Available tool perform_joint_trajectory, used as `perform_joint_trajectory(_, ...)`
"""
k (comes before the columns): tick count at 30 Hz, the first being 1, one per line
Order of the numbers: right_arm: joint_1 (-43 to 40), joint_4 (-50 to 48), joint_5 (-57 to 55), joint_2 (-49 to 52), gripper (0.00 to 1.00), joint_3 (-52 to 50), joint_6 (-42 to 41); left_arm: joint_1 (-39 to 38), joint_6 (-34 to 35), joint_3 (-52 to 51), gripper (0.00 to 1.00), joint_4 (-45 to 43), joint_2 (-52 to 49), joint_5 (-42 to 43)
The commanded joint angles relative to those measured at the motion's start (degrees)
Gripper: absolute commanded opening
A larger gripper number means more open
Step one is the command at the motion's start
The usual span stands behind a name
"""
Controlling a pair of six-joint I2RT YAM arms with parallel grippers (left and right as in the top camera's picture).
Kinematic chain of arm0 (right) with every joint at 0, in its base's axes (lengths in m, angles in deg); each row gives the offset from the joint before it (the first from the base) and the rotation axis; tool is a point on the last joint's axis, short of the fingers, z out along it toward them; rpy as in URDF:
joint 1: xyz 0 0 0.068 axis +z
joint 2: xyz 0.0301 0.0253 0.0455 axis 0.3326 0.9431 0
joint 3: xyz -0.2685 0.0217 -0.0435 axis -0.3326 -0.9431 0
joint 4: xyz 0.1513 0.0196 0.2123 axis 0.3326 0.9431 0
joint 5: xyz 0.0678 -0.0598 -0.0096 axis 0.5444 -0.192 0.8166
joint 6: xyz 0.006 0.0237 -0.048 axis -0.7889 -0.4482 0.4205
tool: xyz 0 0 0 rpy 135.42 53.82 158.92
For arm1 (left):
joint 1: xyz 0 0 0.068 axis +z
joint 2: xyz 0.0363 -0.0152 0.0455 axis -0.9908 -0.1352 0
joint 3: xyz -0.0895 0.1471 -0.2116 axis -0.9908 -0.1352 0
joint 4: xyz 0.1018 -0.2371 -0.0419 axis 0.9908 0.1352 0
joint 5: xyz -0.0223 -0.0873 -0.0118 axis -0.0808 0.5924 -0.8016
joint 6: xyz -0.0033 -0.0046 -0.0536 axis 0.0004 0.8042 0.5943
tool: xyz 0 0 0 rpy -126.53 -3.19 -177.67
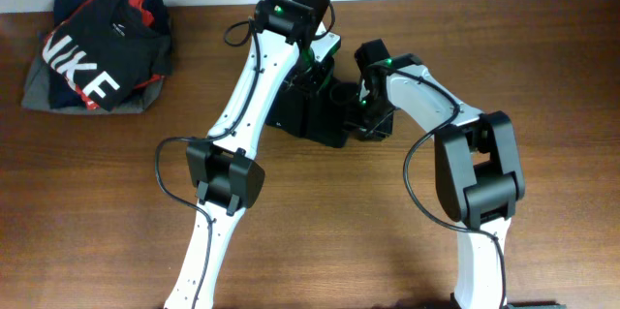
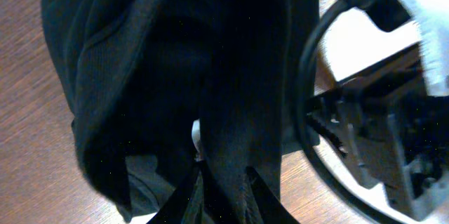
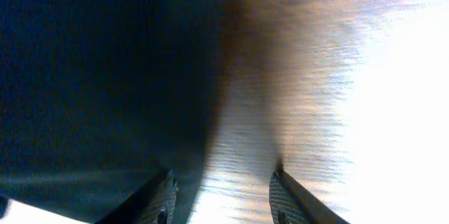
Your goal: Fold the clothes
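Nearest the robot's side of the table (image 1: 542, 57), the elbow of the left arm (image 1: 225, 175) and the elbow of the right arm (image 1: 480, 169) are seen raised above bare wood. Both arms are angled inward toward the middle of the table.

At the middle, the black T-shirt (image 1: 318, 127) is found as a bunched, creased heap between the two wrists, resting on the wood and partly covered by the arms from above.

The left gripper (image 2: 224, 171) is positioned over the heap. Its jaws are set to a narrow gap, and a long fold of the fabric is seen running up between the fingers (image 2: 261, 197). Whether that fold is pinched or merely lying in the gap cannot be determined. In the left wrist view, the rest of the shirt is spread above the fingers in deep folds, and a black cable (image 2: 307, 76) and parts of the right arm are visible just beside it.

The right gripper (image 3: 223, 175) is located at the right edge of the heap. Its jaws are held moderately apart, and only blurred wood grain is seen between the fingers (image 3: 158, 199). Dark fabric is seen beside the one finger.

At the far left corner, well apart from the shirt, a NIKE garment (image 1: 92, 57) is stacked on a grey garment (image 1: 39, 96).
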Motion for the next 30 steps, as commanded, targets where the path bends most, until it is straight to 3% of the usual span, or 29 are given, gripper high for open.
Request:
perform_joint_trajectory(1, -3.69, 2.97, -0.09, 0.7, 0.48, 2.58, 0.02, -0.22, -1.31, 1.09, 0.2, -0.17, -1.2, 0.79)
perform_joint_trajectory(10, -12.57, 13.46, 0.2, -2.69, 0.5, 9.66, 5.57, -0.22, -1.77, 1.84, 0.2, -1.38, -0.76, 6.25)
perform_joint_trajectory(15, -14.38, 15.56, 1.97, -5.35, 0.65, 11.67, 7.89, -0.15, -1.75, 7.02, 0.22, -1.31, 1.77, 6.25)
perform_joint_trajectory(19, -13.9, 15.65, 10.47, -7.85, 0.76, 13.05, 12.79, 0.07, -1.4, 11.61, 0.31, -1.01, 4.37, 5.7)
perform_joint_trajectory(21, -12.9, 15.39, 14.1, -8.61, 0.81, 13.6, 14.88, 0.9, 2.62, 13.27, 0.33, -1.27, 5.95, 1.01)
perform_joint_trajectory(22, -12.28, 15.17, 14.69, -8.72, 0.82, 13.81, 15.04, 1.49, 4.68, 13.77, 0.38, -1.38, 6.54, -1.49)
perform_joint_trajectory(26, -9.07, 11.89, 14.93, -8.81, 0.84, 14.23, 14.73, 6.47, 8.17, 14.97, 0.85, -1.14, 8.11, -5.73)
perform_joint_trajectory(27, -8.02, 10.29, 14.97, -8.81, 0.85, 14.23, 14.49, 8.09, 8.85, 14.97, 0.93, -0.59, 8.17, -5.64)
perform_joint_trajectory(30, -5.46, 6.14, 14.91, -8.79, 0.88, 14.23, 13.9, 12.79, 10.56, 14.84, 0.99, 1.81, 8.09, -5.03)
